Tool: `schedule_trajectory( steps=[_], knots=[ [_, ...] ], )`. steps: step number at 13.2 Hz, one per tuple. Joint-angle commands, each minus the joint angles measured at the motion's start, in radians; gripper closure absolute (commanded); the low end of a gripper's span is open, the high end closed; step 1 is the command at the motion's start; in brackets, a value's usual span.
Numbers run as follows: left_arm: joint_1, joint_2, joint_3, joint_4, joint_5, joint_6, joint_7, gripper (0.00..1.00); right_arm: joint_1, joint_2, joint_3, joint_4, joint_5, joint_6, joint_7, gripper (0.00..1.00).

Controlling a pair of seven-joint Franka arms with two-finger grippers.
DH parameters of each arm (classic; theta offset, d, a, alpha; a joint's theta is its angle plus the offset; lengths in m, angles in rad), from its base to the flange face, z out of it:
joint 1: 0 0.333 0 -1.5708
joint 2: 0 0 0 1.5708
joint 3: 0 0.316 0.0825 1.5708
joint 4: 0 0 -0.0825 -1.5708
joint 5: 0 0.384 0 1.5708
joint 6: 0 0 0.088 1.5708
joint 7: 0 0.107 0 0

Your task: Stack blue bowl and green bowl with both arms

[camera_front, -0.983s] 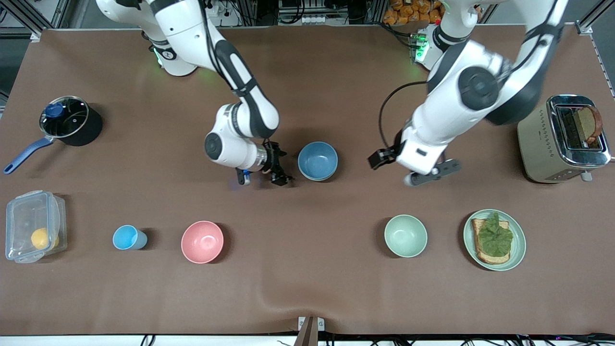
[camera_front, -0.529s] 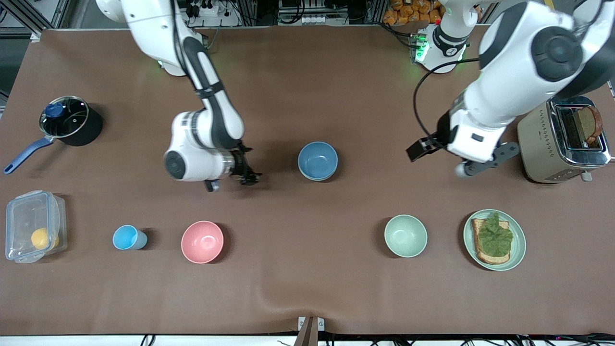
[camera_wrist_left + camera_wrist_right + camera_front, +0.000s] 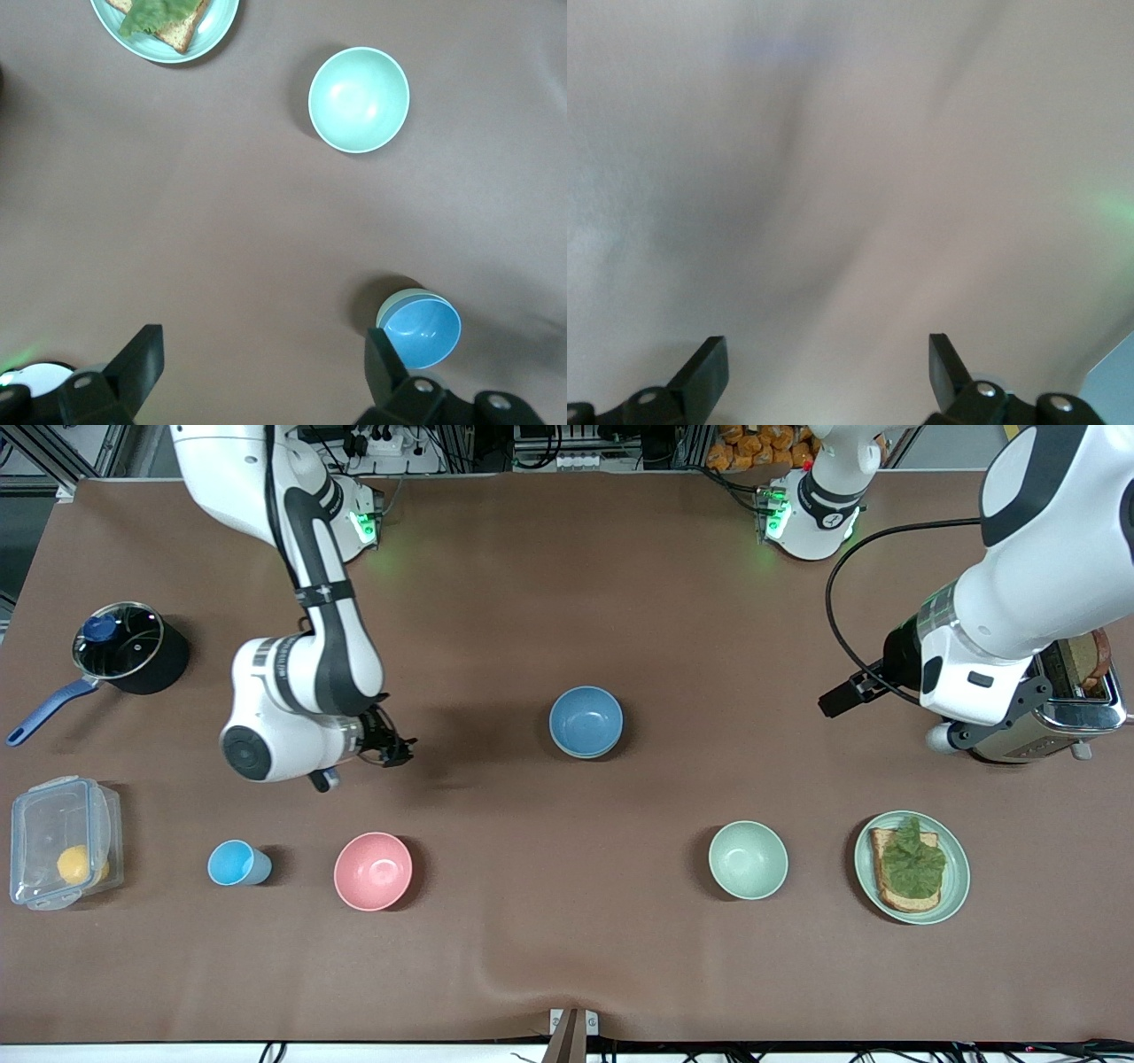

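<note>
Clock directions are as the front view shows them. Brown worktop (image 3: 567, 957).

Left pincer (image 3: 261, 365): up in the air at the 3 o'clock end, over bare worktop at 9 o'clock of the toaster (image 3: 1001, 708), apart from it. Fingers spread wide, nothing between them.

Right pincer (image 3: 394, 748): over bare worktop at 9 o'clock of the bowl stack, well apart from it. Fingers also spread wide, empty.

The toaster has a slice of dark bread (image 3: 1085, 651) in its slot.

Clear lidded box (image 3: 58, 841) at 8 o'clock holds something round and yellow.

Black pot (image 3: 133, 646) with blue handle and glass lid sits at 10 o'clock.

Mint-green plate (image 3: 955, 886) at 4 o'clock carries toast (image 3: 886, 895) with a lettuce leaf (image 3: 912, 861) on top.

The blue bowl (image 3: 586, 722) is near the worktop centre, upright. In the left wrist view it sits nested inside the green bowl (image 3: 390, 305), of which only a sliver of rim shows beneath it.

Mint-green bowl (image 3: 748, 859) is at 5 o'clock of the stack, apart and empty.

Pink bowl (image 3: 373, 871) is at 7 o'clock of the stack, empty.

Small light-blue cup (image 3: 235, 863) is near the pink bowl, at its 9 o'clock.
</note>
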State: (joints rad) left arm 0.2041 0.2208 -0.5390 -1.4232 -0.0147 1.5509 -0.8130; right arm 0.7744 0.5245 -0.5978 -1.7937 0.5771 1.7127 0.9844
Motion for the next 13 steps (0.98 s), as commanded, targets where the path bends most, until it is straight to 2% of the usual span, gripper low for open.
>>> schedule_trajectory(
  steps=[1, 3, 5, 7, 9, 10, 11, 13],
  knots=[
    [-0.021, -0.044, 0.039, 0.02, 0.021, -0.028, 0.081, 0.0, -0.007, -0.007, -0.022, 0.04, -0.075, -0.062, -0.029, 0.0],
    [-0.087, -0.061, 0.167, 0.018, 0.007, -0.028, 0.209, 0.0, -0.013, -0.004, -0.059, 0.089, -0.106, -0.122, -0.079, 0.0],
    [-0.158, -0.069, 0.287, 0.018, 0.007, -0.028, 0.314, 0.0, -0.033, -0.004, -0.065, 0.128, -0.115, -0.162, -0.145, 0.0],
    [-0.163, -0.083, 0.32, 0.01, 0.01, -0.035, 0.408, 0.0, -0.061, -0.007, -0.062, 0.161, -0.204, -0.176, -0.213, 0.0],
    [-0.169, -0.087, 0.369, 0.009, 0.015, -0.041, 0.506, 0.0, -0.14, -0.041, -0.036, 0.166, -0.223, -0.177, -0.295, 0.0],
    [-0.169, -0.089, 0.375, 0.006, 0.016, -0.041, 0.541, 0.0, -0.206, -0.058, 0.011, 0.166, -0.235, -0.177, -0.343, 0.0],
    [-0.167, -0.092, 0.375, 0.003, 0.016, -0.043, 0.56, 0.0, -0.287, -0.079, 0.089, 0.171, -0.284, -0.177, -0.361, 0.0],
    [-0.169, -0.1, 0.376, 0.001, 0.021, -0.043, 0.561, 0.0, -0.458, -0.13, 0.292, 0.169, -0.458, -0.164, -0.365, 0.0]
  ],
)
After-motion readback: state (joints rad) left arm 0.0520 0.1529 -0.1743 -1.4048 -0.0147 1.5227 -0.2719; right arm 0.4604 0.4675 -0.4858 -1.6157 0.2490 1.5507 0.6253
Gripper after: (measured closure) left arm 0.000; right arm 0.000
